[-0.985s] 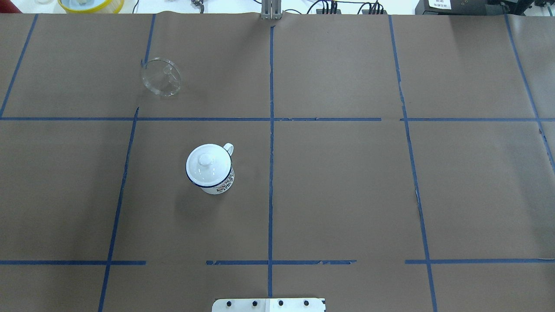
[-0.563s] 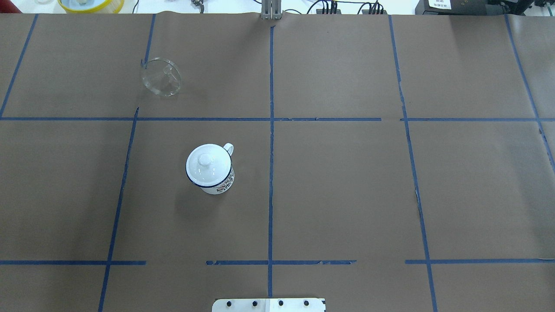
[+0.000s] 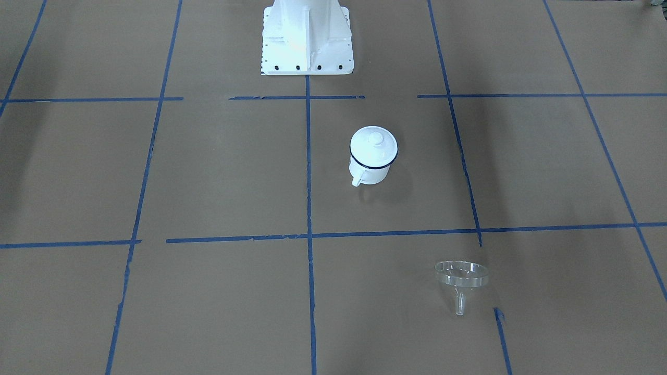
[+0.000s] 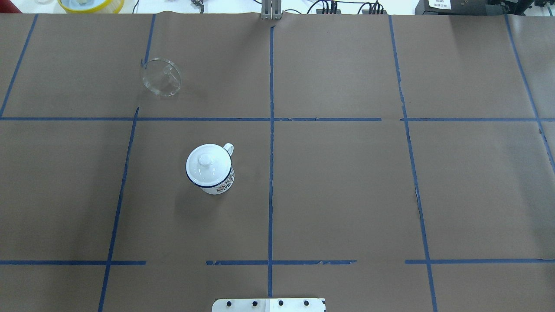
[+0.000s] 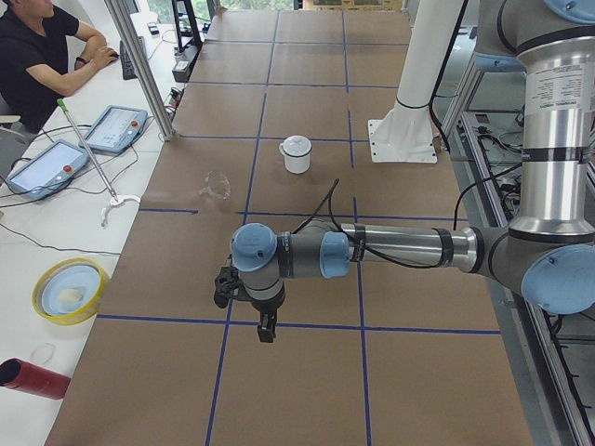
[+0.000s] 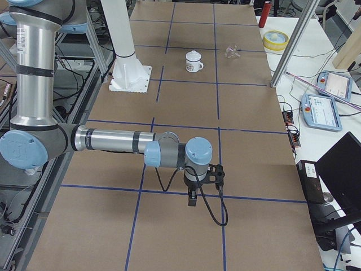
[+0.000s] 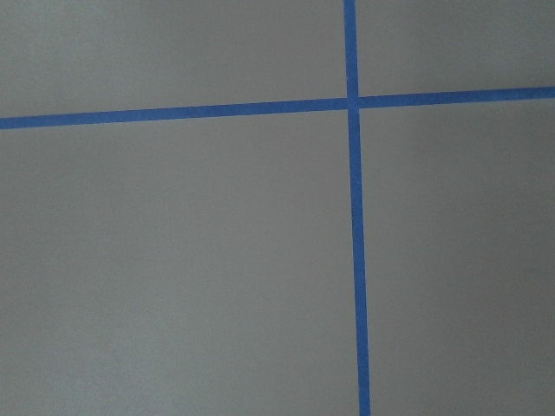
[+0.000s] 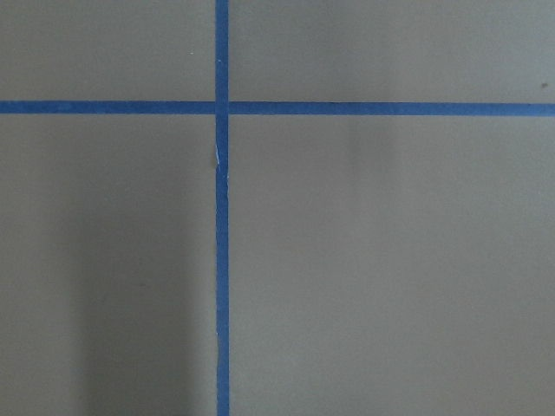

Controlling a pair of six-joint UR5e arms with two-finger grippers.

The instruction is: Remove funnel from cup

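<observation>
The clear funnel [image 4: 161,78] lies tilted on its side on the brown paper at the far left, apart from the cup; it also shows in the front view [image 3: 461,276]. The white enamel cup [image 4: 222,183] with a dark blue rim stands upright nearer the middle, with a white domed lid [image 4: 204,162] on top. Neither gripper touches them. The left gripper [image 5: 265,330] hangs well above the table's left end and the right gripper [image 6: 192,199] over its right end. Both show only in the side views, so I cannot tell whether they are open or shut. The wrist views show only paper and blue tape.
The white robot base [image 3: 306,36] stands at the near middle edge. A yellow bowl [image 4: 91,4] and cables lie beyond the far edge. An operator [image 5: 37,56] sits at a side desk with tablets [image 5: 46,167]. A red cylinder [image 5: 33,379] lies beside the table.
The funnel has rocked very slightly in place. The cup and its lid have not moved.
</observation>
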